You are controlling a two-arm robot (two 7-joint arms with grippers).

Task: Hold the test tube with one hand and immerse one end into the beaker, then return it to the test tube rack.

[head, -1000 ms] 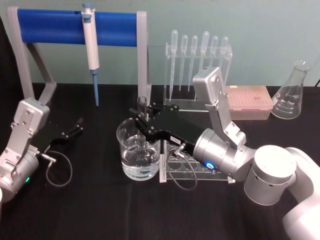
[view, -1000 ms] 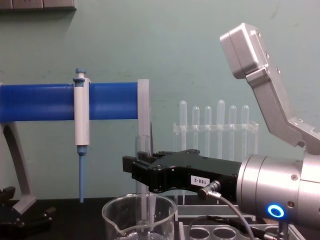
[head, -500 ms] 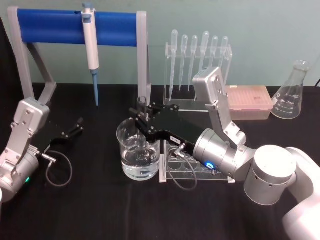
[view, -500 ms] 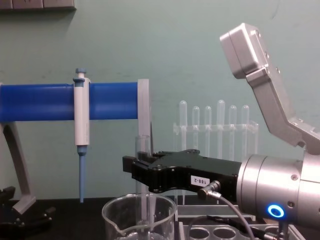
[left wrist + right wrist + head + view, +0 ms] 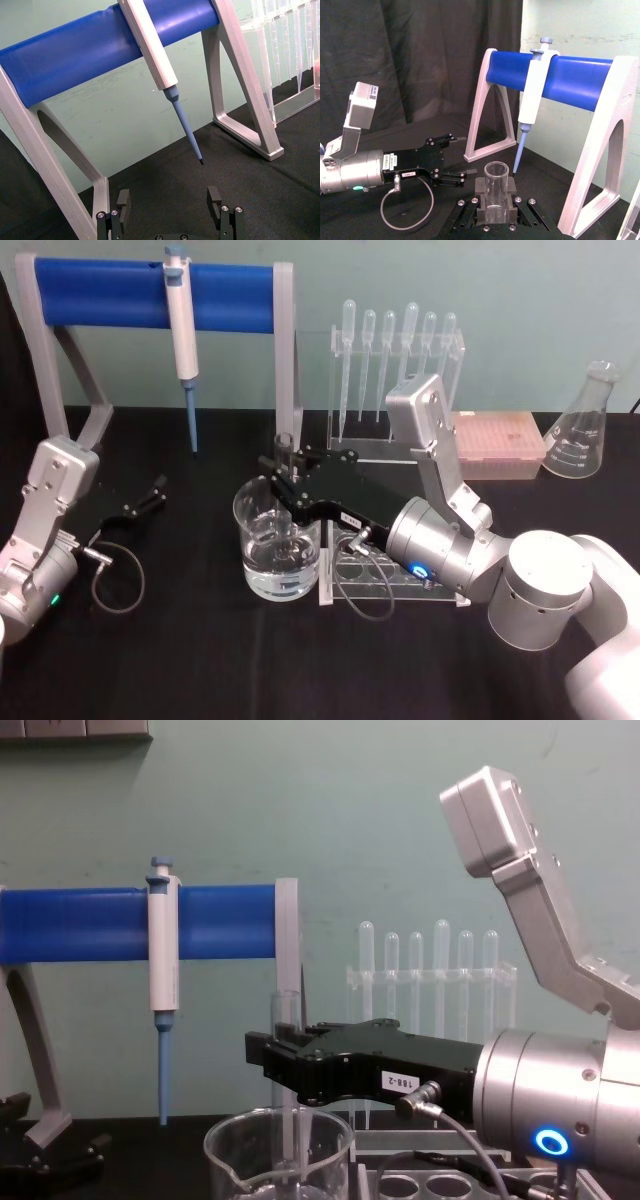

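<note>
Right pincer (image 5: 285, 476) out over the beaker (image 5: 278, 545), pinching the test tube (image 5: 285, 462) upright, lower end down inside the glass. From the chest: tube (image 5: 287, 1050) rising clear above the black fingers, its shaft running down past the beaker's rolled rim (image 5: 280, 1145); small white label on the pincer body, blue ring glowing on the silver wrist. From the right wrist: the tube's open rimmed mouth (image 5: 496, 186), clamped between two dark pads. Left pincer (image 5: 152, 492) parked low over the tabletop (image 5: 200, 640) at the left, spread; from its own wrist camera, two black fingers (image 5: 215, 200) well apart.

Head view: clear liquid in the wide beaker, a clear acrylic rack (image 5: 385, 575) just beside it. Behind, a white-and-blue pipettor (image 5: 183, 335) hanging on a blue-barred stand (image 5: 100, 295), frosted bulb pipettes (image 5: 400, 335) in a rack, a pink tip box (image 5: 495, 440), a conical flask (image 5: 583, 425). Black matte cloth below, pale green wall behind.
</note>
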